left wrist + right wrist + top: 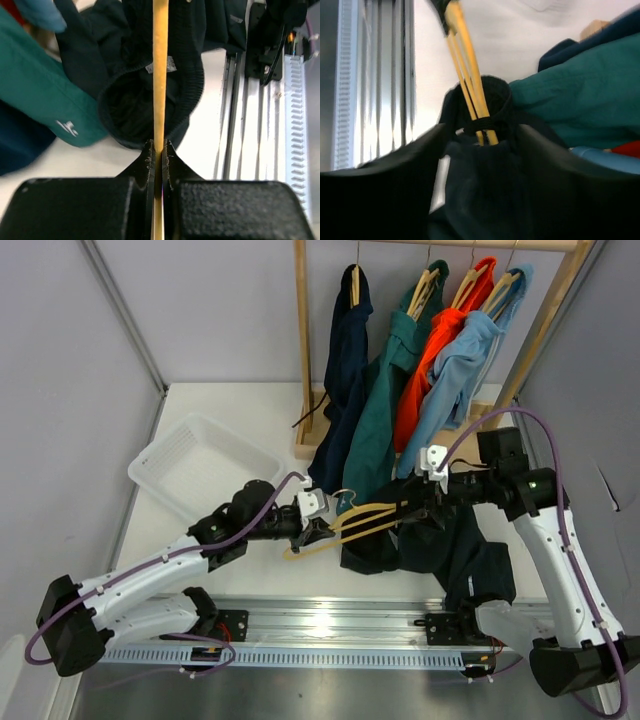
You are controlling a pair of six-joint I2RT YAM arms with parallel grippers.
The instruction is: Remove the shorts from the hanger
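The pale wooden hanger (365, 520) lies roughly level above the table between my two grippers. My left gripper (322, 523) is shut on the hanger's thin bar left of the hook; the left wrist view shows the jaws (159, 150) pinching the bar (160, 75). The near-black shorts (450, 545) hang over the hanger's right end and drape onto the table; their waistband and white label (170, 65) show in the left wrist view. My right gripper (420, 508) is partly open around bunched shorts fabric (485, 190) just behind where the hanger bars (465, 75) enter the waistband.
A white basket (200, 465) sits at the left rear. A wooden rack (303, 340) at the back holds navy (345, 370), teal (385, 410), orange (430, 350) and light blue (465, 360) garments. A metal rail (320, 625) runs along the near edge.
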